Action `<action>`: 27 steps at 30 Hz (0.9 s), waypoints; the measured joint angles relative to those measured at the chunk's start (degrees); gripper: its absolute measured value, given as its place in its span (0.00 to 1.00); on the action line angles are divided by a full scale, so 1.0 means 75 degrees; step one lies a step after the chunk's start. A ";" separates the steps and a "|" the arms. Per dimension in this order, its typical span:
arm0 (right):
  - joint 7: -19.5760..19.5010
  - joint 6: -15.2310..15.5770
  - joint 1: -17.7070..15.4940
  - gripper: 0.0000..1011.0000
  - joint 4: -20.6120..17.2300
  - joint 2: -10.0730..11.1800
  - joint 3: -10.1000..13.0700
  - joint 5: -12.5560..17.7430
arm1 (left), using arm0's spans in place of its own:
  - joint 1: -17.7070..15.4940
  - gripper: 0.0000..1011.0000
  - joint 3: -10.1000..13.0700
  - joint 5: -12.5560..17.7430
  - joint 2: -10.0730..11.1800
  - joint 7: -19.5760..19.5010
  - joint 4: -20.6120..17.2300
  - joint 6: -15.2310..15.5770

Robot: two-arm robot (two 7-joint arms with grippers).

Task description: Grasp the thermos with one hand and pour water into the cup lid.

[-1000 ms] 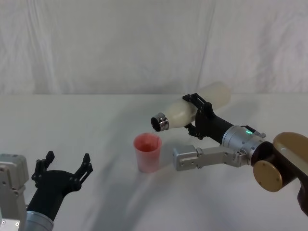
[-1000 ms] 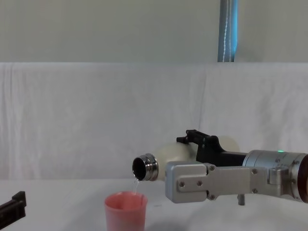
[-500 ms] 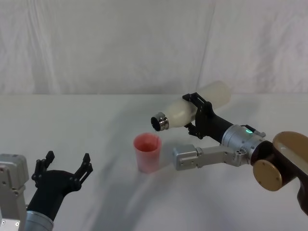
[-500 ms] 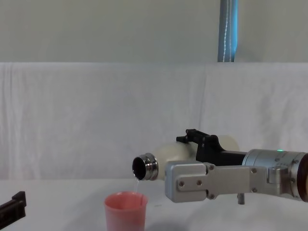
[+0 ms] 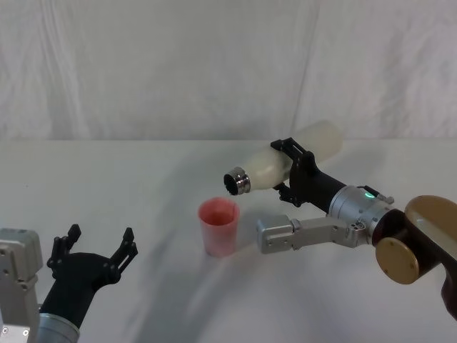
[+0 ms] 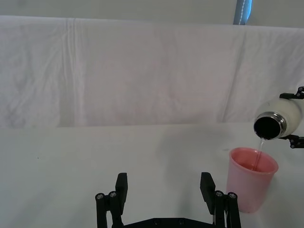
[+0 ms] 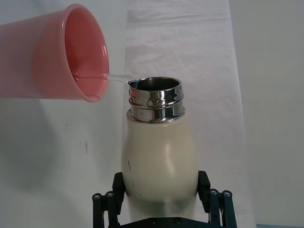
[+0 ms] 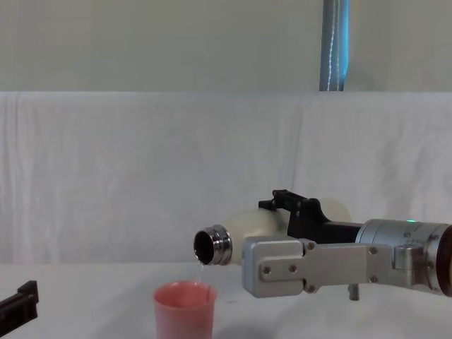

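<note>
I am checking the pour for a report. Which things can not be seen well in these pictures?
- Water level in the cup lid: head view too far, chest view shows its side.
- How much water remains in the thermos: its wall is opaque.
- Left gripper: cut off by the chest view's edge.
</note>
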 joint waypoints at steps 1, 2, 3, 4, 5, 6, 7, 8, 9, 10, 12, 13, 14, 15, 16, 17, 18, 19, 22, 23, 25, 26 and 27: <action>0.0000 -0.0003 -0.0001 0.94 0.0000 0.0000 0.0000 0.0001 | 0.0000 0.99 0.0000 0.0000 0.0000 0.0000 0.0000 0.0000; 0.0000 -0.0007 -0.0001 0.94 -0.0001 0.0001 0.0000 0.0002 | 0.0000 0.99 0.0000 0.0000 0.0000 0.0001 0.0000 0.0000; 0.0000 -0.0008 -0.0002 0.94 -0.0002 0.0002 0.0000 0.0003 | 0.0000 0.99 0.0000 0.0000 0.0000 0.0001 0.0000 0.0000; 0.0000 -0.0009 -0.0002 0.94 -0.0002 0.0002 0.0000 0.0003 | 0.0000 0.99 0.0000 0.0000 0.0000 0.0001 0.0000 0.0000; 0.0002 -0.0010 -0.0006 0.94 -0.0010 0.0005 0.0000 0.0006 | 0.0000 0.99 0.0000 0.0000 0.0000 0.0001 0.0000 0.0000; 0.0005 -0.0012 -0.0008 0.94 -0.0015 0.0005 0.0001 0.0009 | 0.0000 0.99 0.0000 0.0000 0.0000 0.0001 0.0000 0.0000; 0.0011 -0.0016 -0.0011 0.94 -0.0023 0.0005 0.0002 0.0015 | 0.0000 0.99 0.0000 0.0000 0.0000 0.0001 0.0001 0.0000; 0.0017 -0.0020 -0.0015 0.94 -0.0029 0.0006 0.0005 0.0025 | 0.0000 0.99 0.0000 0.0000 0.0000 0.0001 0.0000 0.0000; 0.0023 -0.0029 -0.0020 0.94 -0.0034 0.0006 0.0011 0.0045 | 0.0000 0.99 0.0000 0.0000 0.0000 0.0001 0.0000 0.0000; 0.0025 -0.0063 -0.0037 0.94 -0.0042 0.0003 0.0034 0.0103 | 0.0000 0.99 0.0000 0.0000 -0.0001 0.0001 0.0000 0.0000; 0.0033 -0.0108 -0.0057 0.94 -0.0061 0.0000 0.0063 0.0175 | 0.0000 0.99 0.0000 0.0000 0.0000 0.0001 0.0000 0.0000; 0.0036 -0.0121 -0.0064 0.94 -0.0069 0.0000 0.0072 0.0197 | 0.0000 0.99 0.0000 0.0000 -0.0001 0.0001 0.0000 0.0000; 0.0040 -0.0136 -0.0071 0.94 -0.0077 0.0000 0.0080 0.0217 | 0.0000 0.99 0.0000 0.0000 0.0000 0.0001 0.0000 0.0000; 0.0045 -0.0156 -0.0084 0.94 -0.0093 -0.0002 0.0097 0.0254 | 0.0000 0.99 0.0000 0.0000 0.0000 0.0001 0.0000 0.0000; 0.0050 -0.0161 -0.0092 0.94 -0.0103 -0.0001 0.0105 0.0269 | 0.0000 0.99 0.0000 0.0000 0.0000 0.0001 0.0000 0.0000; 0.0070 -0.0167 -0.0110 0.94 -0.0127 -0.0001 0.0123 0.0311 | 0.0000 0.99 0.0000 0.0000 0.0000 0.0001 0.0000 0.0000; 0.0083 -0.0167 -0.0116 0.94 -0.0137 -0.0001 0.0131 0.0326 | 0.0000 0.99 0.0000 0.0000 -0.0001 0.0000 0.0001 0.0000; 0.0097 -0.0167 -0.0124 0.94 -0.0148 0.0000 0.0139 0.0344 | 0.0000 0.99 0.0000 0.0000 0.0000 0.0001 0.0000 0.0000; 0.0183 -0.0156 -0.0179 0.94 -0.0232 0.0004 0.0200 0.0463 | 0.0000 0.99 0.0000 0.0000 -0.0001 0.0000 0.0000 0.0000; 0.0215 -0.0152 -0.0194 0.94 -0.0257 0.0005 0.0218 0.0499 | 0.0000 0.99 0.0000 0.0000 0.0000 0.0001 0.0000 0.0000; 0.0311 -0.0134 -0.0246 0.94 -0.0343 0.0013 0.0277 0.0617 | 0.0000 0.99 0.0000 0.0000 0.0000 0.0001 0.0000 0.0000; 0.0352 -0.0124 -0.0268 0.94 -0.0380 0.0017 0.0305 0.0664 | 0.0000 0.99 0.0000 0.0000 0.0000 0.0001 0.0000 0.0000; 0.0402 -0.0102 -0.0293 0.94 -0.0417 0.0021 0.0335 0.0724 | 0.0000 0.99 0.0000 0.0000 0.0000 0.0001 0.0000 0.0000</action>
